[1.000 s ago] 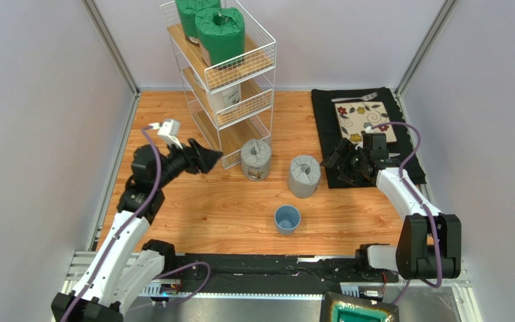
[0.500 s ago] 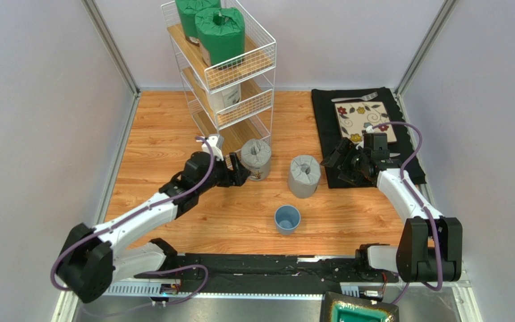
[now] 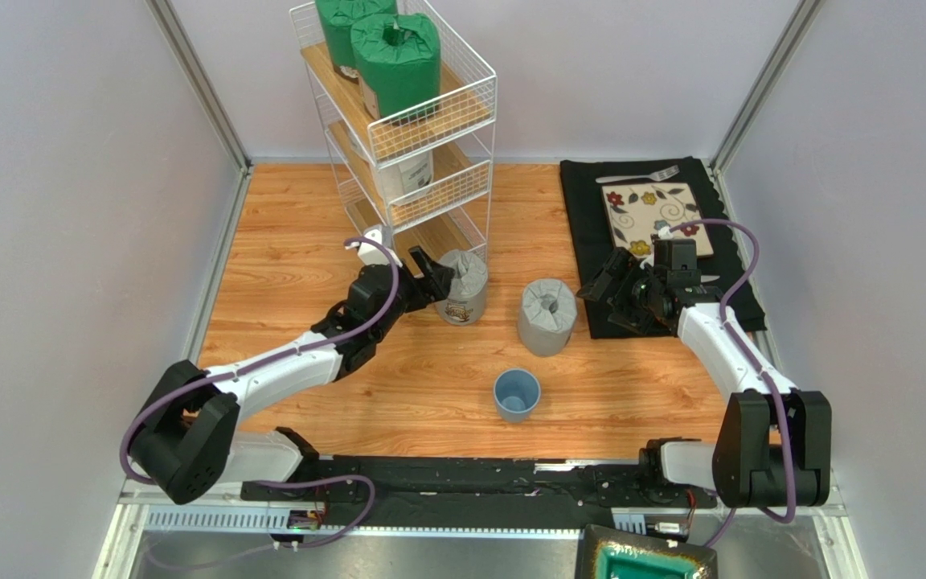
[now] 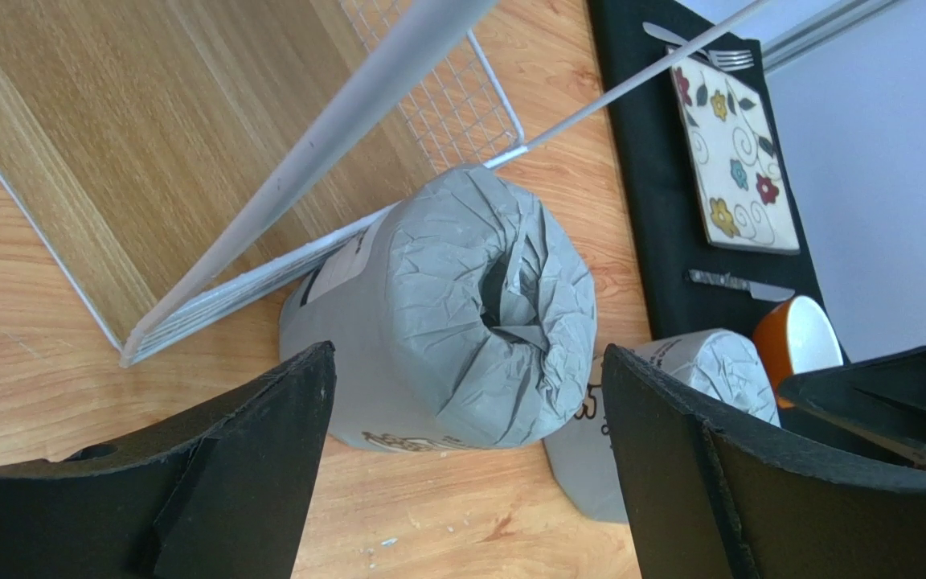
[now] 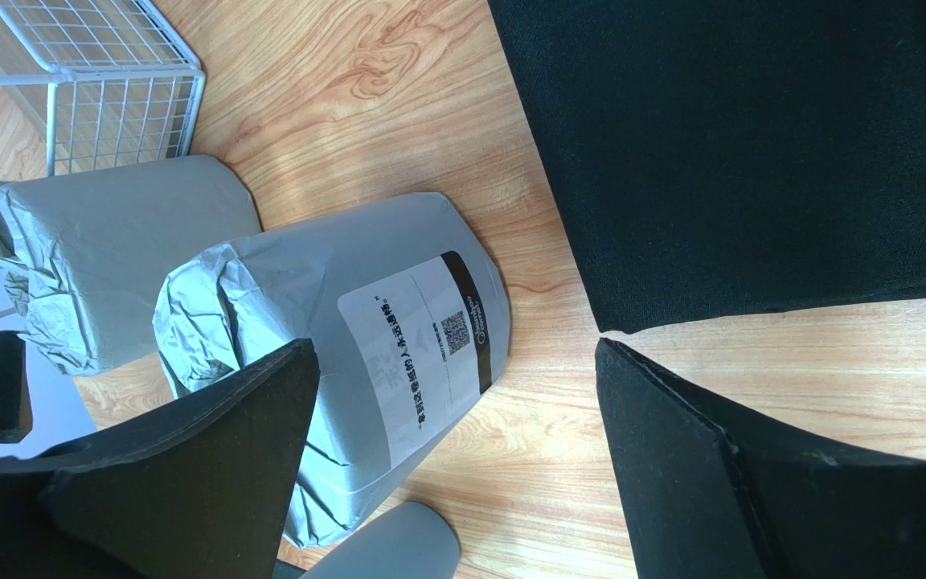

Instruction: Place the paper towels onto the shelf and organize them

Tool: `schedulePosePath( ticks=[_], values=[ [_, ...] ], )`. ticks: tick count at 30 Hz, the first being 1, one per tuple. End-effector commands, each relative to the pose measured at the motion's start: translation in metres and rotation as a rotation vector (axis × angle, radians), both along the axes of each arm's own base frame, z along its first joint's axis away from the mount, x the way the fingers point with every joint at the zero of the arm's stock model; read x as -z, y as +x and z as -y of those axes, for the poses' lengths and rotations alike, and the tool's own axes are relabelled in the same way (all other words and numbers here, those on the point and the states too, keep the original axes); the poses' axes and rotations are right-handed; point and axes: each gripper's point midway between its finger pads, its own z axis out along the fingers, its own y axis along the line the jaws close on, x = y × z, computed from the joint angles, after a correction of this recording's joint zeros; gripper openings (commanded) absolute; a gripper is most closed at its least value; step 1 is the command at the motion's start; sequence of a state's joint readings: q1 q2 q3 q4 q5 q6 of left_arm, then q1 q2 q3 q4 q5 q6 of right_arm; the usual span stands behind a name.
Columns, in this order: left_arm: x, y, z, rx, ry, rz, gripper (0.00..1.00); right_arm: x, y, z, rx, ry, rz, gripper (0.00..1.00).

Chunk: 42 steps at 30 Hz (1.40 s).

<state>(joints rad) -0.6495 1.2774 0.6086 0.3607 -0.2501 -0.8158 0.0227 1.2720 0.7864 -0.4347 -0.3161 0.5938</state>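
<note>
Two green paper towels [image 3: 395, 60] stand on the top tier of the white wire shelf [image 3: 365, 145], with a white one [image 3: 405, 176] on the middle tier. Two grey rolls stand on the table: one [image 3: 463, 285] [image 4: 468, 326] against the shelf's foot, the other [image 3: 548, 316] [image 5: 359, 362] to its right. My left gripper [image 3: 438, 275] [image 4: 468, 356] is open, close to the left side of the shelf-side grey roll, and its fingers frame that roll without touching. My right gripper [image 3: 609, 285] [image 5: 456, 350] is open just right of the other grey roll, holding nothing.
A small blue cup [image 3: 516, 393] stands in front of the grey rolls. A black mat [image 3: 589, 193] with a floral plate [image 3: 655, 217], fork and knife lies at the right. An orange bowl [image 4: 794, 344] shows beyond the rolls. The shelf's wire leg [image 4: 347, 133] is close by my left fingers.
My left arm has moved a little closer to the grey roll by the shelf, its jaws spreading wider. The right arm and the rolls have not moved.
</note>
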Motion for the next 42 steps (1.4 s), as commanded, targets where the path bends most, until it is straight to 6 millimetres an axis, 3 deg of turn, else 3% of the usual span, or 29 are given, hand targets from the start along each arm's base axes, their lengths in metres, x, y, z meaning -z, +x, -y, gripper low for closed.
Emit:
schedulePosePath(
  ticks=[1, 36, 42],
  values=[
    [-0.019, 0.011, 0.010, -0.036, -0.061, 0.061, 0.89, -0.006, 0.008, 0.002, 0.002, -0.006, 0.036, 0.88],
    [0.022, 0.024, 0.020, -0.154, -0.028, -0.005, 0.90, -0.005, 0.006, 0.005, -0.007, -0.019, 0.029, 0.88],
    [0.025, 0.025, 0.018, -0.164, -0.013, -0.014, 0.86, -0.007, 0.006, 0.005, -0.010, -0.022, 0.032, 0.88]
  ],
)
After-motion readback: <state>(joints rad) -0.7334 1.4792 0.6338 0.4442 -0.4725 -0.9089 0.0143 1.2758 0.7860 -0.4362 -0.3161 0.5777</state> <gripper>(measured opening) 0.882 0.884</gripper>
